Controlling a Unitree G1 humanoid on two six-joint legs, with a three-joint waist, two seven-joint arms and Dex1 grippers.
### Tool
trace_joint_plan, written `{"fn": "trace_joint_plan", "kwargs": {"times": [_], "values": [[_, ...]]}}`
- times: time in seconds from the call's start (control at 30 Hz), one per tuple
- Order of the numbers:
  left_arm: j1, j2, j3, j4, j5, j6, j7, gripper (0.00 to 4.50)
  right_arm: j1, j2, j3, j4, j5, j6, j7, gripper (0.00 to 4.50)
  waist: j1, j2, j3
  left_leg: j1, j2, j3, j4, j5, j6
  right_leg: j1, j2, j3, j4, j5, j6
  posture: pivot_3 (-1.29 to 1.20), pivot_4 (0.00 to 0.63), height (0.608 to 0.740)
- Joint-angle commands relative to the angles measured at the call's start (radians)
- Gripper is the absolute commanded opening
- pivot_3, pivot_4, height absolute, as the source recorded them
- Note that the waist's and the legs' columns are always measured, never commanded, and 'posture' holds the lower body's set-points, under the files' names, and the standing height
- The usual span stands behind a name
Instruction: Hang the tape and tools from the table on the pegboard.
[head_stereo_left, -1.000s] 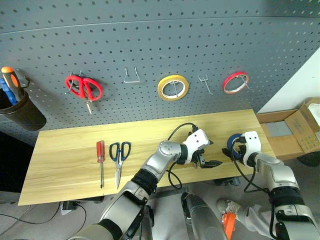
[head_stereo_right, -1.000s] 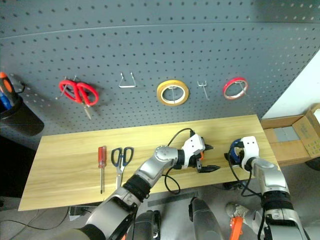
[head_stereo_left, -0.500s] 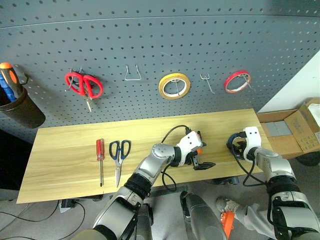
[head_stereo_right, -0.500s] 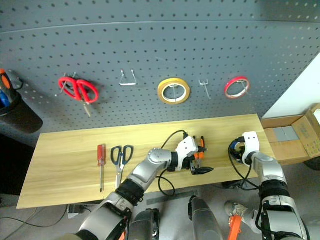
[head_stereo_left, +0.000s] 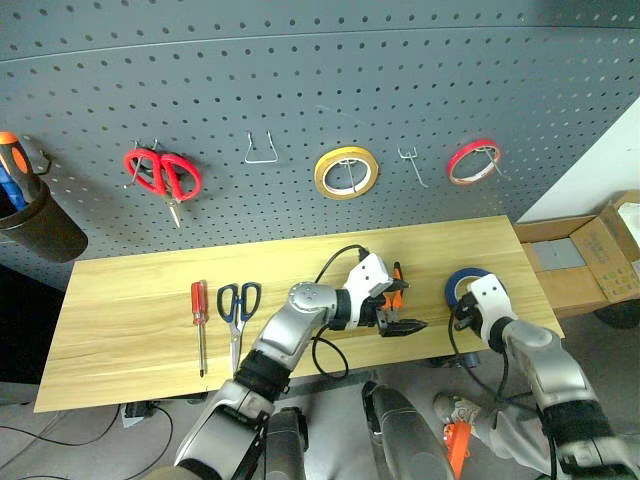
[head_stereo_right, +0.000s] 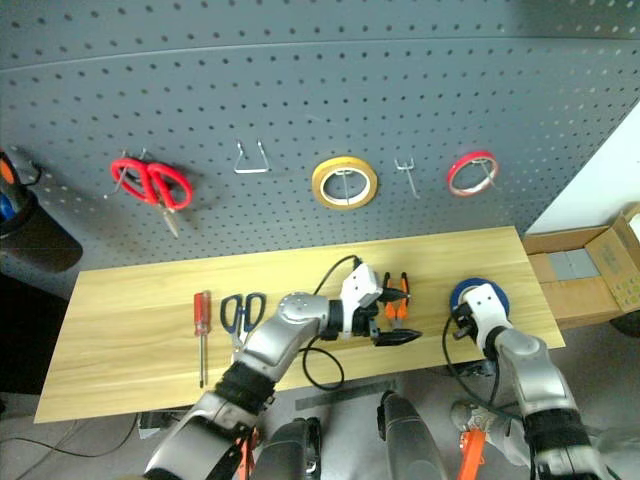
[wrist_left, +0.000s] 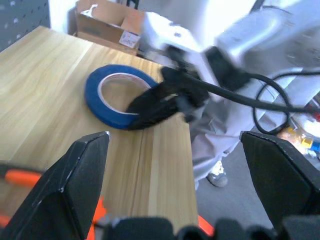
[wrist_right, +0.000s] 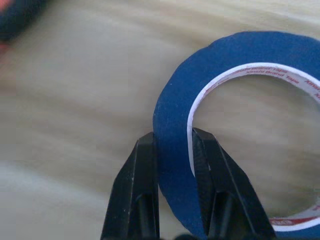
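Note:
The blue tape (head_stereo_left: 463, 284) lies flat near the right end of the table (head_stereo_left: 140, 330). My right gripper (wrist_right: 172, 137) is shut on the tape's (wrist_right: 235, 50) wall, one finger inside the ring and one outside. My left gripper (head_stereo_left: 402, 322) stands open above the table, close to the orange-and-black pliers (head_stereo_left: 394, 294). The left wrist view shows the tape (wrist_left: 100, 87) with the right gripper's black fingers (wrist_left: 150, 107) on it. The dark-handled scissors (head_stereo_left: 238, 306) and the red-handled screwdriver (head_stereo_left: 200, 312) lie side by side on the left half. Behind rises the pegboard (head_stereo_left: 300, 90).
On the pegboard hang red scissors (head_stereo_left: 164, 172), a yellow roll (head_stereo_left: 346, 172) and a thin red roll (head_stereo_left: 472, 162), with bare hooks (head_stereo_left: 262, 150) (head_stereo_left: 410, 166) between them. A black cup (head_stereo_left: 38, 222) hangs at far left. Cardboard boxes (head_stereo_left: 596, 258) sit right of the table.
My right gripper has shut on the tape's wall. My left gripper has shifted a little to the left, still open.

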Motion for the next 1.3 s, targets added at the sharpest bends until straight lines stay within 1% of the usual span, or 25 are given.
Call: {"fn": "trace_joint_plan", "kwargs": {"times": [0.03, 0.13, 0.2, 0.3, 0.37, 0.47, 0.53, 0.57, 0.63, 0.73, 0.83, 0.93, 0.97, 1.1, 1.17, 1.2, 1.27, 1.3], "values": [[0.053, 0.028, 0.061, -0.176, -0.07, 0.085, 0.035, 4.5, 0.074, -0.01, 0.028, -0.245, -0.073, -0.082, -0.046, 0.39, 0.0, 0.001, -0.008, -0.003, 0.0, 0.0, 0.001, 0.0, 0.0, -0.001, 0.0, -0.001, 0.0, 0.0, 0.001, -0.13, 0.193, 0.74], [0.122, 0.071, 0.111, -0.298, -0.107, 0.144, 0.074, 4.5, 0.115, 0.008, 0.079, -0.333, -0.161, -0.161, -0.11, 0.39, 0.001, 0.002, -0.034, -0.006, 0.0, 0.0, 0.005, 0.0, -0.001, -0.003, 0.0, -0.002, -0.001, 0.001, 0.001, -0.11, 0.147, 0.74], [0.178, 0.102, 0.149, -0.392, -0.142, 0.19, 0.099, 4.5, 0.112, 0.015, 0.117, -0.343, -0.242, -0.25, -0.167, 0.39, 0.0, 0.002, -0.057, -0.008, -0.001, -0.001, 0.005, 0.0, -0.001, -0.003, 0.0, -0.003, -0.001, 0.001, 0.001, -0.09, 0.125, 0.74], [0.242, 0.131, 0.206, -0.51, -0.199, 0.253, 0.142, 4.5, 0.057, 0.013, 0.16, -0.29, -0.334, -0.375, -0.227, 0.39, 0.001, 0.001, -0.078, -0.008, -0.002, 0.0, 0.006, 0.0, 0.0, -0.002, 0.0, -0.004, -0.001, 0.001, 0.001, -0.07, 0.106, 0.74], [0.256, 0.129, 0.237, -0.559, -0.237, 0.294, 0.179, 4.5, 0.01, 0.004, 0.175, -0.241, -0.37, -0.455, -0.249, 0.39, 0.003, 0.0, -0.09, -0.006, -0.003, 0.0, 0.011, -0.002, 0.003, -0.001, 0.0, -0.006, 0.0, 0.002, 0.002, -0.05, 0.096, 0.74], [0.249, 0.111, 0.271, -0.588, -0.271, 0.326, 0.238, 4.5, -0.058, -0.008, 0.18, -0.157, -0.394, -0.554, -0.266, 0.39, 0.009, -0.006, -0.106, -0.006, -0.005, 0.0, 0.014, -0.001, 0.005, 0.001, 0.0, -0.005, -0.001, 0.007, 0.004, -0.03, 0.088, 0.74], [0.23, 0.098, 0.281, -0.577, -0.276, 0.321, 0.273, 4.5, -0.117, -0.016, 0.185, -0.074, -0.399, -0.612, -0.261, 0.39, 0.01, -0.01, -0.111, -0.001, -0.006, 0.0, 0.015, -0.001, 0.006, 0.007, 0.0, -0.004, -0.002, 0.009, 0.005, -0.02, 0.079, 0.74], [0.219, 0.094, 0.281, -0.567, -0.274, 0.315, 0.283, 4.5, -0.15, -0.017, 0.187, -0.026, -0.388, -0.635, -0.244, 0.39, 0.01, -0.012, -0.114, 0.006, -0.007, 0.0, 0.015, -0.001, 0.006, 0.013, 0.0, -0.004, -0.003, 0.009, 0.005, -0.01, 0.078, 0.74], [0.194, 0.09, 0.274, -0.547, -0.271, 0.303, 0.293, 4.5, -0.223, -0.019, 0.185, 0.083, -0.343, -0.673, -0.191, 0.39, 0.007, -0.016, -0.118, 0.008, -0.007, 0.0, 0.015, 0.0, 0.007, 0.019, 0.0, -0.003, -0.003, 0.009, 0.004, -0.01, 0.076, 0.74], [0.167, 0.089, 0.265, -0.525, -0.27, 0.291, 0.298, 4.5, -0.31, -0.022, 0.174, 0.214, -0.277, -0.729, -0.115, 0.39, 0.007, -0.016, -0.125, 0.008, -0.01, 0.0, 0.015, 0.003, 0.012, 0.019, 0.0, 0.0, -0.002, 0.011, 0.005, 0.0, 0.067, 0.74], [0.157, 0.093, 0.261, -0.51, -0.27, 0.279, 0.297, 4.5, -0.371, -0.02, 0.164, 0.309, -0.208, -0.746, -0.024, 0.39, 0.008, -0.016, -0.133, 0.008, -0.01, -0.001, 0.014, 0.003, 0.012, 0.018, 0.0, 0.001, -0.002, 0.011, 0.005, 0.01, 0.061, 0.74], [0.148, 0.09, 0.261, -0.501, -0.281, 0.277, 0.303, 4.5, -0.413, -0.008, 0.153, 0.364, -0.133, -0.706, 0.074, 0.39, 0.009, -0.015, -0.138, 0.008, -0.01, -0.001, 0.014, 0.003, 0.012, 0.018, 0.0, 0.001, -0.002, 0.012, 0.003, 0.01, 0.057, 0.74], [0.147, 0.09, 0.26, -0.5, -0.282, 0.276, 0.304, 4.5, -0.423, -0.003, 0.149, 0.375, -0.113, -0.686, 0.101, 0.39, 0.009, -0.015, -0.14, 0.008, -0.011, -0.001, 0.014, 0.003, 0.012, 0.018, 0.0, 0.001, -0.002, 0.014, 0.0, 0.01, 0.057, 0.74], [0.146, 0.091, 0.255, -0.501, -0.285, 0.274, 0.305, 4.5, -0.444, 0.014, 0.132, 0.389, -0.051, -0.61, 0.165, 0.39, 0.01, -0.014, -0.146, 0.008, -0.011, -0.001, 0.014, 0.003, 0.012, 0.018, 0.0, 0.001, -0.002, 0.014, 0.0, 0.01, 0.054, 0.74], [0.143, 0.091, 0.251, -0.496, -0.284, 0.271, 0.306, 4.5, -0.441, 0.029, 0.116, 0.376, -0.014, -0.549, 0.183, 1.11, 0.011, -0.014, -0.148, 0.008, -0.011, -0.001, 0.014, 0.003, 0.012, 0.018, 0.0, 0.001, -0.002, 0.014, 0.0, 0.01, 0.055, 0.74], [0.142, 0.091, 0.25, -0.494, -0.284, 0.27, 0.306, 4.5, -0.436, 0.034, 0.11, 0.367, -0.003, -0.528, 0.184, 1.34, 0.011, -0.013, -0.15, 0.008, -0.011, -0.001, 0.014, 0.003, 0.012, 0.018, 0.0, 0.001, -0.001, 0.014, 0.0, 0.01, 0.055, 0.74], [0.141, 0.092, 0.249, -0.494, -0.286, 0.27, 0.307, 4.5, -0.419, 0.041, 0.099, 0.341, 0.007, -0.496, 0.179, 1.95, 0.011, -0.012, -0.154, 0.008, -0.011, -0.001, 0.014, 0.003, 0.013, 0.018, 0.0, 0.001, -0.001, 0.014, 0.0, 0.01, 0.059, 0.74], [0.14, 0.093, 0.249, -0.494, -0.286, 0.27, 0.307, 4.5, -0.409, 0.043, 0.097, 0.328, 0.009, -0.484, 0.177, 2.33, 0.011, -0.012, -0.156, 0.008, -0.011, -0.001, 0.014, 0.003, 0.013, 0.018, 0.0, 0.001, -0.001, 0.014, 0.0, 0.01, 0.059, 0.74]]}}
